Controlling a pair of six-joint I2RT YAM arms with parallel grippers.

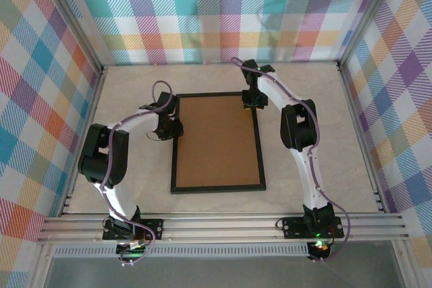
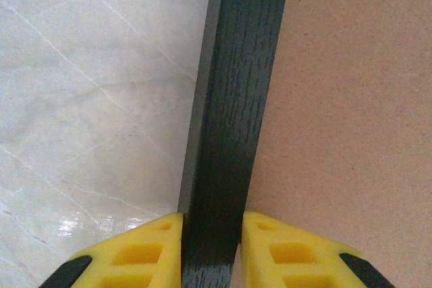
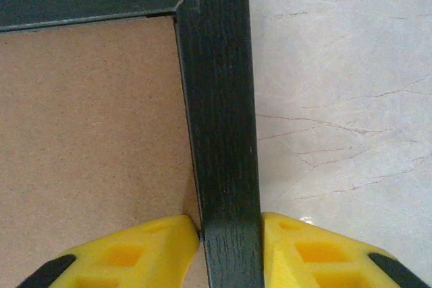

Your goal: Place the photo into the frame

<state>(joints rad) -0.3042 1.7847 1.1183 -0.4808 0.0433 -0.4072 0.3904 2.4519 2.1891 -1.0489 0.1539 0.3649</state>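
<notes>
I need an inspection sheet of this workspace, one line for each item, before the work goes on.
Surface: pale marbled table, flat and glossy.
Job's things: thin black rectangular picture frame lying flat, brown board back facing up.
Clutter: nothing seen.
Grippers: left gripper clamps the frame's left rail; right gripper clamps the right rail near the far corner.
Cables: purple cables run along both arms.
Surroundings: plaid-patterned walls on three sides; aluminium rail at the near edge.

Top camera looks down from behind — wrist cameras hug the frame (image 2: pixel 229 133).
</notes>
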